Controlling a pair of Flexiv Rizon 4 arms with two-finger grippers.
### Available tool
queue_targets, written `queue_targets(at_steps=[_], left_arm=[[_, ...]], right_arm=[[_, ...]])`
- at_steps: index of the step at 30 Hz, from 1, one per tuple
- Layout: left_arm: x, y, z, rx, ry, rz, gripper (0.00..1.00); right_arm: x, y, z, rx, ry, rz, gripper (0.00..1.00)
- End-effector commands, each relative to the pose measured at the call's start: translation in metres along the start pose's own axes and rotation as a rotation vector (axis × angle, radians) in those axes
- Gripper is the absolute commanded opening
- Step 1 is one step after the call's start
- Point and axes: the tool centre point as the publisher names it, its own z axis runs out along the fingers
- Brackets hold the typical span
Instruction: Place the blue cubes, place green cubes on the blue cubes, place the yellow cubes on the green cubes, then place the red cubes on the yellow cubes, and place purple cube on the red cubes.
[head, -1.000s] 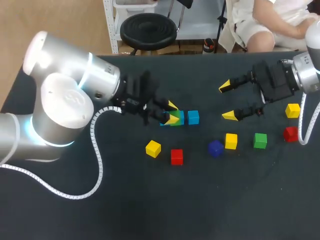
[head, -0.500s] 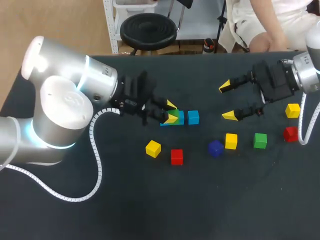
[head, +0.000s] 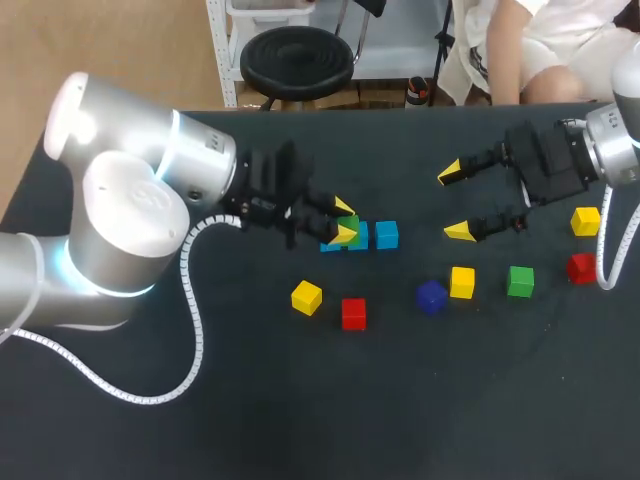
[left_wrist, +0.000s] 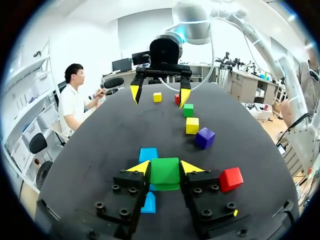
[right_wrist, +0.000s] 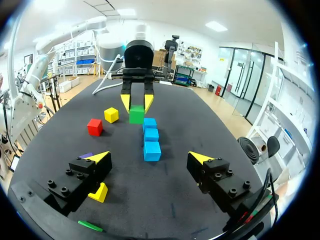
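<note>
Left gripper (left_wrist: 165, 168) pinches green cube (left_wrist: 165, 174) from both sides. I'd centre it squarely over one of the blue cubes (right_wrist: 151, 134), then lower slowly. Right gripper (head: 455, 202) spread wide, empty.

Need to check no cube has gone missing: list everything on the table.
Blue cubes: three, blue, in a row mid-table.
Green cubes: two, green; one held over the row's end, one at the right.
Yellow cubes: three, yellow; one beside a red cube, one between the purple and green cubes, one far right.
Red cubes: two, red; one near the row, one far right.
Purple cube: one, purple, beside a yellow cube.
Table: one, dark.
Left hand: shut on a green cube.
Right hand: open, empty.
</note>
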Motion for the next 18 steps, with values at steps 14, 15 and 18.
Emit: queue_targets(at_steps=[14,15,18], left_arm=[[0.007,0.0034,0.0046,-0.003,0.024,-0.002,0.0],[0.0071,0.0034,0.0043,-0.004,0.024,-0.003,0.0],[0.0073,0.0042,0.0031,-0.007,0.025,-0.003,0.0]], right_arm=[[0.0001,0.0005,-0.0001,0.002,-0.001,-0.001,1.0],[0.0001,0.0005,-0.0001,0.002,-0.001,-0.001,1.0],[0.0001,0.0005,-0.0001,0.002,-0.001,-0.001,1.0]])
